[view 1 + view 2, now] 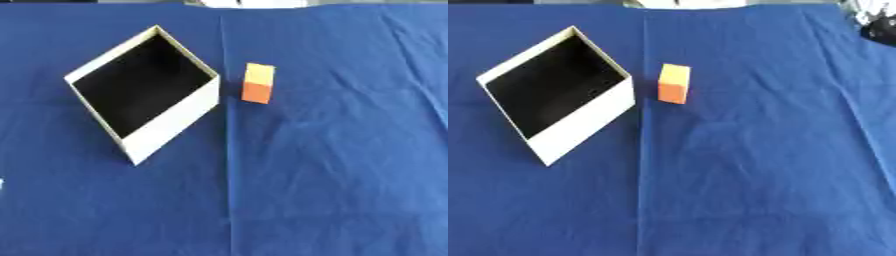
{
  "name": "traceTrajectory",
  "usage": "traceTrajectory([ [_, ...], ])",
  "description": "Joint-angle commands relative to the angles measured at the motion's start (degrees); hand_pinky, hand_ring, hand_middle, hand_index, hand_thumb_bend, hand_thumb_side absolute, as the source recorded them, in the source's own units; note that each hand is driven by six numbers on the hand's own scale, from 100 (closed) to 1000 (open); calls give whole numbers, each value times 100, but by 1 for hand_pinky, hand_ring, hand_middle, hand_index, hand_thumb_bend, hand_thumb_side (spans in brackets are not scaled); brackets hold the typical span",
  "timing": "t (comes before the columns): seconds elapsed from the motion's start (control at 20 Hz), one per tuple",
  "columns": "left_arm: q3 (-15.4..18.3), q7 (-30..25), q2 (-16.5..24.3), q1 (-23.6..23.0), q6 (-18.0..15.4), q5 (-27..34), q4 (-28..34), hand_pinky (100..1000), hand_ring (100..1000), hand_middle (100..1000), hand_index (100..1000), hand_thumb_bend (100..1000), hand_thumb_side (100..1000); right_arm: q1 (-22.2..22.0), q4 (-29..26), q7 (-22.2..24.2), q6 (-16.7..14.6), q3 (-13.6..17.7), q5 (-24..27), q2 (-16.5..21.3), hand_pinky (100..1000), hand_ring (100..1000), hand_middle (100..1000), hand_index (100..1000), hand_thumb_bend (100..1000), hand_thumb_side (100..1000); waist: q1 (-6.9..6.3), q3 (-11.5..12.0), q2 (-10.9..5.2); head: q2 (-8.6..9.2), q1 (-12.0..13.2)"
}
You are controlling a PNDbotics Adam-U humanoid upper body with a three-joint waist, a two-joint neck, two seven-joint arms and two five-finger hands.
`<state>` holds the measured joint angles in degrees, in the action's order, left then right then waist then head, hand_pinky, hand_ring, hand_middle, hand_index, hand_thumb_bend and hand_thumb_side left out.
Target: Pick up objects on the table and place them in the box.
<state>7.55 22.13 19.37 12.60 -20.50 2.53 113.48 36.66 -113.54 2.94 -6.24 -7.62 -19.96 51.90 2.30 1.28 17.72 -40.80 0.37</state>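
On blue cloth (pixel 332 165), the white box (pixel 171 125) gapes dark beside an orange block (pixel 258 83); hands unseen.

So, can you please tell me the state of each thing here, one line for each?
box: open at the top, dark inside, nothing visible in it, turned cornerwise on the cloth.
orange block: on the cloth just right of the box, not in it, untouched.
blue cloth: spread over the table, creased.

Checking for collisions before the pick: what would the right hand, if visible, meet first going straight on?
No hand clearly shows, so no line can be judged. Only an unidentifiable dark shape sits at the far right corner, away from the orange block.
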Motion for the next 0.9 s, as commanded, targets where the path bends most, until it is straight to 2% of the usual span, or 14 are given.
traceTrajectory([
  [0.05,-32,-56,187,51,2,21,111,414,529,593,691,130,618,353,61,240,171,-306,-205,584,843,846,788,835,100,820,-31,28,-120,-10,-72],
  [0.25,-69,-107,189,79,8,58,111,413,528,593,691,128,620,729,400,599,223,-889,-163,1123,853,873,818,846,100,843,-26,114,-120,14,-187],
  [0.35,-80,-130,192,82,15,72,111,413,528,593,691,128,620,915,566,781,215,-1184,-179,1161,857,882,830,852,100,863,-22,123,-123,17,-209],
  [0.65,-88,-168,208,67,27,89,111,412,528,593,691,126,621,1571,1350,1298,-4,-2025,-507,774,867,905,857,868,100,916,-25,92,-136,7,-184],
  [0.9,-78,-170,212,33,33,83,111,412,528,593,691,125,621,2165,2023,1738,-184,-2739,-673,331,868,909,862,870,100,922,-43,17,-157,-12,-126],
])
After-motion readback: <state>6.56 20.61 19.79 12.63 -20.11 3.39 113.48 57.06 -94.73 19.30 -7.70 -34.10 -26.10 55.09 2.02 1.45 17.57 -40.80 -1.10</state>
